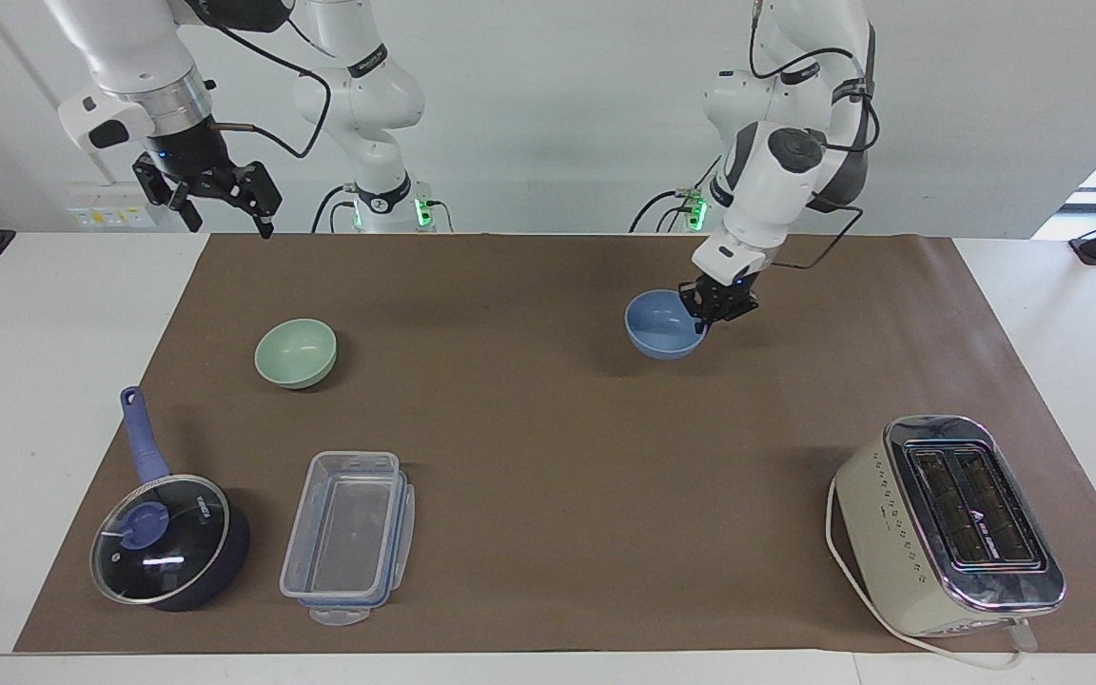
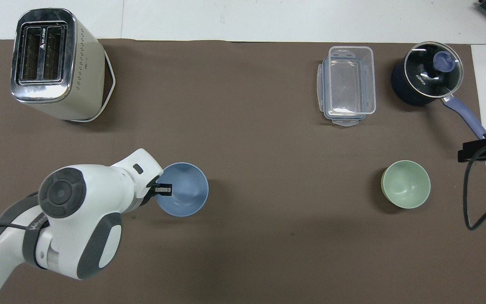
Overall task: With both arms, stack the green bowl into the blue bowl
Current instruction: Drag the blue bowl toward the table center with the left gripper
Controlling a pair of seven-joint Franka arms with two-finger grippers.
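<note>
The blue bowl [image 1: 660, 327] [image 2: 185, 191] is low over the brown mat near the table's middle, a little toward the left arm's end. My left gripper [image 1: 703, 325] [image 2: 163, 189] is shut on its rim, on the side facing the left arm's end. The green bowl [image 1: 296, 353] [image 2: 406, 190] sits upright and empty on the mat toward the right arm's end, with nothing touching it. My right gripper [image 1: 229, 226] hangs open and empty, high over the table, at the right arm's end; that arm waits.
A cream toaster [image 1: 948, 523] [image 2: 53, 63] stands at the left arm's end, farther from the robots. A clear rectangular container [image 1: 348, 538] [image 2: 348, 84] and a dark blue lidded saucepan [image 1: 167, 538] [image 2: 426, 78] lie farther out than the green bowl.
</note>
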